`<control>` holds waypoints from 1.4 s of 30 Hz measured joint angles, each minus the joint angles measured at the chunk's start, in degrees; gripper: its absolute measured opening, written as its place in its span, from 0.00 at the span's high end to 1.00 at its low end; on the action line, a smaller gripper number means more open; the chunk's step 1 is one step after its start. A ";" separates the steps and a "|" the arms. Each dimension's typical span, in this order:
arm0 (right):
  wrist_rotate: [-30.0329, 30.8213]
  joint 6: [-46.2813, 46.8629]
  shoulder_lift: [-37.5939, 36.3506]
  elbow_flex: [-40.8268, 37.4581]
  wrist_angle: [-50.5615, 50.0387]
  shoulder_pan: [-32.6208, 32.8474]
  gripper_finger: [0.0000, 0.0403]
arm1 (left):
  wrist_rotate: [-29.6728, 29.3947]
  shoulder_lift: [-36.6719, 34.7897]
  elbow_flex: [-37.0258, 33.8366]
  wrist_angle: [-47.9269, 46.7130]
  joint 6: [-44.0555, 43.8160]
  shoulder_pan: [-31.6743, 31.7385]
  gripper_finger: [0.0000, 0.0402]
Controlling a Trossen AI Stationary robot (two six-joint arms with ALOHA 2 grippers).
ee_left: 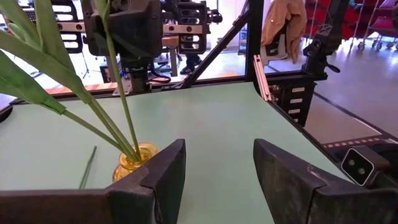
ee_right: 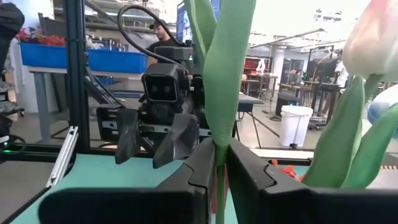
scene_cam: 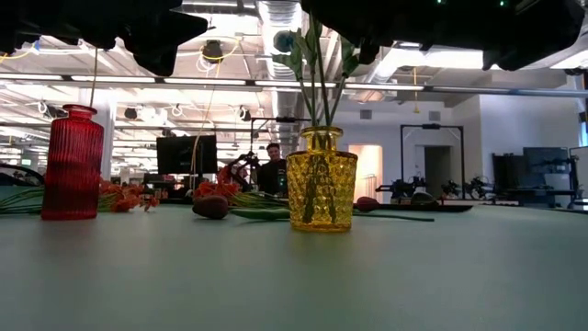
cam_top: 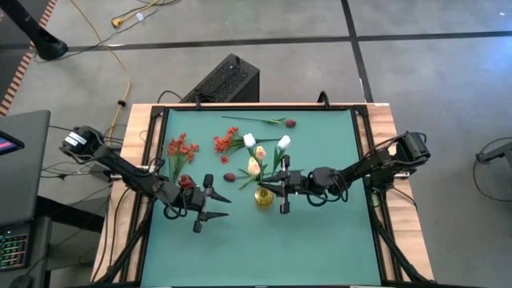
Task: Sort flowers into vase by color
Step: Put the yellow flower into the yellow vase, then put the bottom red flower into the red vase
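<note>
Green matting covers the table (cam_top: 320, 240), with an open workshop of benches and racks beyond it, where a person (scene_cam: 271, 170) sits far off. Near the middle stands the yellow vase (scene_cam: 321, 179), already carrying several pale tulips (cam_top: 254, 152) whose stems rise straight out of its mouth. The right gripper (ee_right: 216, 163) sits just above that vase with its fingers nearly together around one green stem (ee_right: 219, 186), pads at or very close to it; the narrow gap suggests it is letting the stem go now that it stands in the vase, though whether the pads press on it I cannot tell. The left gripper (ee_left: 217, 171) waits near the red vase (scene_cam: 72, 164), jaws partly open and empty, probably kept clear of its partner. Red-orange blossoms (cam_top: 182, 149) lie flat near the red vase, a second bunch (cam_top: 226, 142) lies beside the tulips, and maroon buds (cam_top: 230, 177) lie loose on the mat, one stem (cam_top: 256, 120) towards the far edge. Tulip leaves crowd the right gripper, so a withdrawal could snag them.
</note>
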 joint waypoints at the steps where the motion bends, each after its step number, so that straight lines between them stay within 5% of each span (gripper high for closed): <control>1: 0.01 0.00 0.00 0.02 -0.07 0.00 0.83 | 0.00 0.00 0.00 -0.01 0.01 0.00 0.56; 9: 0.05 0.08 -1.02 0.25 -5.29 0.00 0.79 | -0.02 0.00 0.00 -0.15 0.01 0.00 0.56; 23: 3.14 5.55 -12.39 10.97 -49.18 0.13 0.48 | -0.04 0.00 -0.02 -0.57 -0.11 0.00 0.56; 42: -0.32 23.59 -18.99 20.17 -84.99 9.85 0.46 | -0.04 0.00 -0.02 -0.38 -1.74 -0.02 0.56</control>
